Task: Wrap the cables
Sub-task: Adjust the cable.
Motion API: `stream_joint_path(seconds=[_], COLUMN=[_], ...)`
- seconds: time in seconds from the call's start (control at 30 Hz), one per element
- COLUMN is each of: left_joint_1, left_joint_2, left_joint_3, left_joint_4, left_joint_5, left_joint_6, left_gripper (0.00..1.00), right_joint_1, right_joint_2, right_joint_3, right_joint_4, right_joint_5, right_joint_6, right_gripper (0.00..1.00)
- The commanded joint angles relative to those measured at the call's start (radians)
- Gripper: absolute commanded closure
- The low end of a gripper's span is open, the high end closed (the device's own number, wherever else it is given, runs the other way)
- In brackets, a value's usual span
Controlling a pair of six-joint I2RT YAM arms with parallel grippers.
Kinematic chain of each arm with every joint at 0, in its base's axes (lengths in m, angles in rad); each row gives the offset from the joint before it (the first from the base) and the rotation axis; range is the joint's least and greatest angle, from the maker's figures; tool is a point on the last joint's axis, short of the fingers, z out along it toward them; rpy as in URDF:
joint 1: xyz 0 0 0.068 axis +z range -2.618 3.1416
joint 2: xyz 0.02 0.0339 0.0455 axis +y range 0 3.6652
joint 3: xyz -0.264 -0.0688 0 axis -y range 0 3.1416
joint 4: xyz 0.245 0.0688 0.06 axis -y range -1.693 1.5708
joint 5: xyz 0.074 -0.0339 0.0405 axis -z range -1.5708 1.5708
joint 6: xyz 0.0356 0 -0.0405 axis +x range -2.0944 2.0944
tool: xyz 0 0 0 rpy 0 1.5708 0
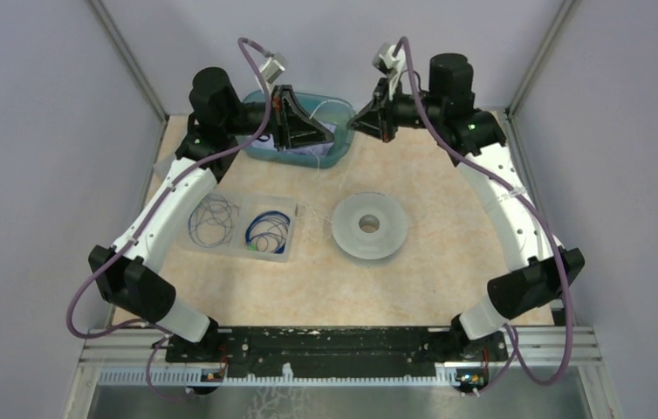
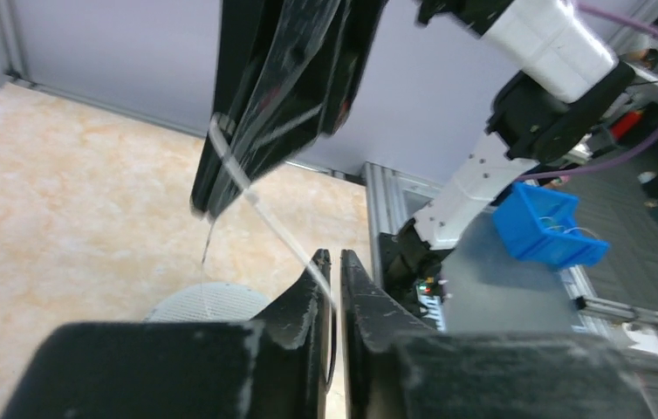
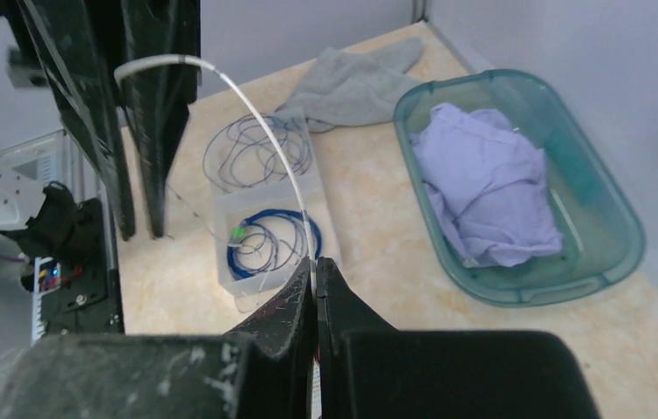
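Stretching between left tool (image 2: 335, 255) and right tool (image 3: 315, 260), whitish cable (image 3: 156, 59), both clenched on it.

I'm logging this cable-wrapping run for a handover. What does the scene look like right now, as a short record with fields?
white cable: strung in the air between both pincers
left pincer: shut on the white cable
right pincer: shut on the white cable
blue cables: coiled, one in each compartment of the clear tray
spool: lying flat beside the clear tray
teal bin: holds a lavender cloth
grey cloth: crumpled next to the clear tray
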Motion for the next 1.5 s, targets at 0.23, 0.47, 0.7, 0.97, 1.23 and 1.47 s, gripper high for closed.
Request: stream_joint_path(seconds=[0.23, 0.47, 0.7, 0.97, 1.23, 1.47], left_joint_1=[0.028, 0.014, -0.087, -0.136, -0.178, -0.237], left_joint_2=[-0.041, -0.034, 0.010, 0.096, 0.161, 0.254], left_joint_3=[-0.115, -0.205, -0.304, -0.369, -0.385, -0.320], left_joint_4=[-0.178, -0.267, -0.286, -0.174, -0.161, -0.112], left_joint_5=[-0.105, -0.127, -0.288, -0.372, -0.237, -0.332], left_joint_6=[0.378, 0.591, 0.767, 0.892, 0.977, 0.978], left_gripper=[0.24, 0.10, 0.11, 0.12, 0.06, 0.09], right_joint_1=[-0.180, -0.203, -0.207, -0.211, -0.217, -0.216], right_joint_2=[-0.059, -0.033, -0.025, -0.037, -0.050, -0.062], right_joint_3=[0.339, 0.514, 0.572, 0.558, 0.529, 0.500], right_joint_4=[0.019, -0.033, -0.059, -0.070, -0.075, -0.069], right_joint_5=[-0.025, 0.064, 0.114, 0.136, 0.160, 0.160], right_joint_6=[0.254, 0.310, 0.318, 0.299, 0.282, 0.280], right_gripper=[1.00, 1.00, 1.00, 1.00, 1.00, 1.00])
